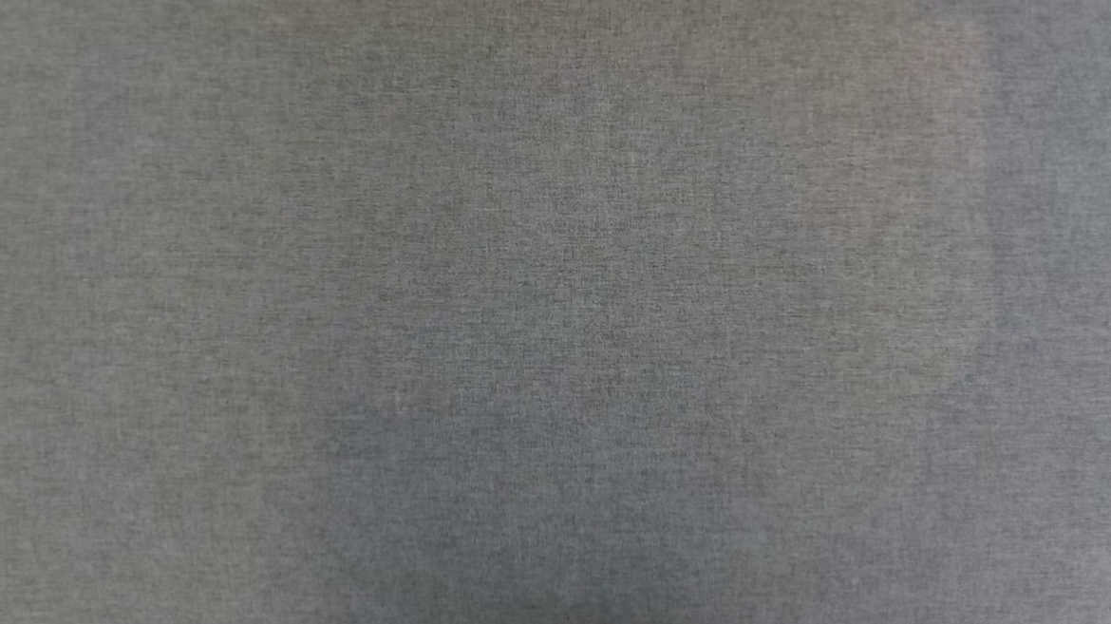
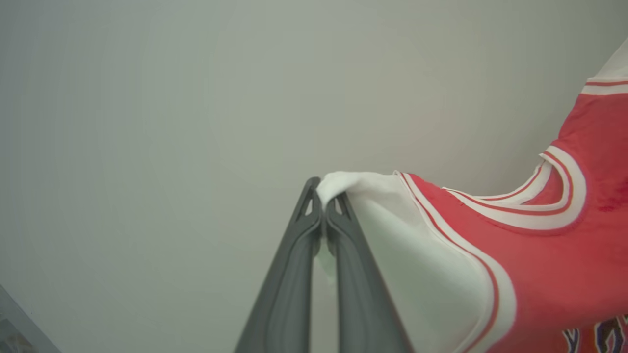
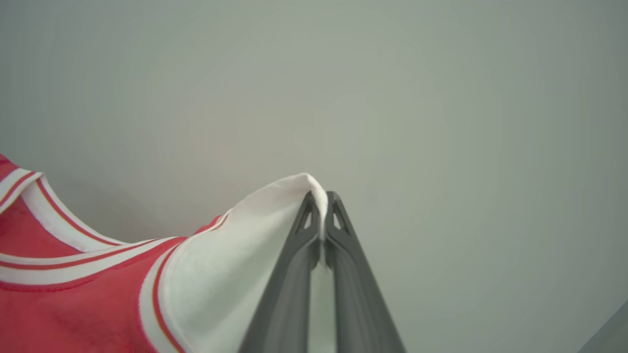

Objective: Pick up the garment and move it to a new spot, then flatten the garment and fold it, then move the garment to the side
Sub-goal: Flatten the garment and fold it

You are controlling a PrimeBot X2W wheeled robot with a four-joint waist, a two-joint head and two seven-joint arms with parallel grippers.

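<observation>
The left gripper (image 2: 325, 197) is seen clenched on a white sleeve (image 2: 392, 215) of the red jersey T-shirt (image 2: 539, 264), a fold of cloth pinched between the tips. From that grip the T-shirt is stretched away to the left wrist view's right, its striped collar trim (image 2: 564, 196) sagging. The right gripper (image 3: 321, 198) is likewise clamped on the T-shirt's other white sleeve (image 3: 235, 255). Beyond the T-shirt, a plain pale backdrop (image 2: 171, 98) is seen. In the head view, grey woven fabric (image 1: 555, 312) is shown.
</observation>
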